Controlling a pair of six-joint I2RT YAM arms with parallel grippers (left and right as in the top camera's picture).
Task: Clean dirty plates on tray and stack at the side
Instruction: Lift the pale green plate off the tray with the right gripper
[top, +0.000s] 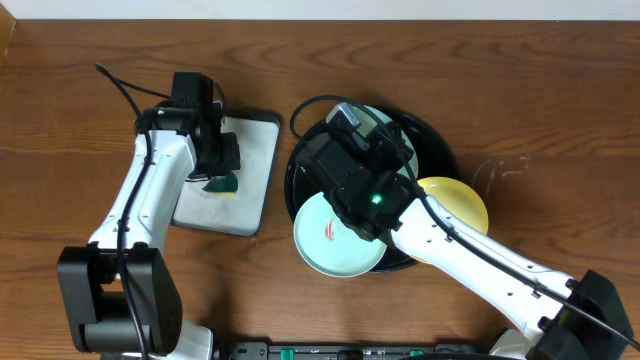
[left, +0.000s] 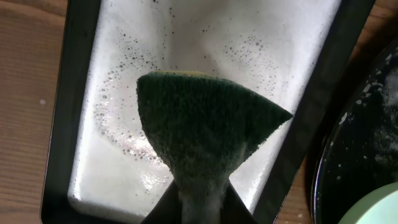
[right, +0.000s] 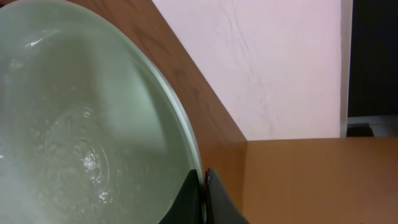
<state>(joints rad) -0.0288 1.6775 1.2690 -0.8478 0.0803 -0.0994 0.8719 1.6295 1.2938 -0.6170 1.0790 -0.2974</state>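
The round black tray (top: 440, 150) holds two plates. A mint-green plate with a red smear (top: 335, 238) lies at its front left and overhangs the rim. A yellow plate (top: 458, 203) lies at its right. My right gripper (top: 372, 135) is shut on the rim of the other mint-green plate (top: 378, 122) and holds it tilted over the tray. In the right wrist view the fingers (right: 205, 186) pinch the wet plate's (right: 81, 124) edge. My left gripper (top: 215, 165) is shut on a green sponge (top: 222, 184); the left wrist view shows the fingers (left: 199, 196) and the sponge (left: 205, 124).
The sponge hangs over a rectangular white-grey tray (top: 250, 170) with foamy water (left: 186, 37), left of the black tray (left: 348, 162). Bare wood tabletop (top: 540, 130) lies to the right and far side. A wall and the table edge show in the right wrist view.
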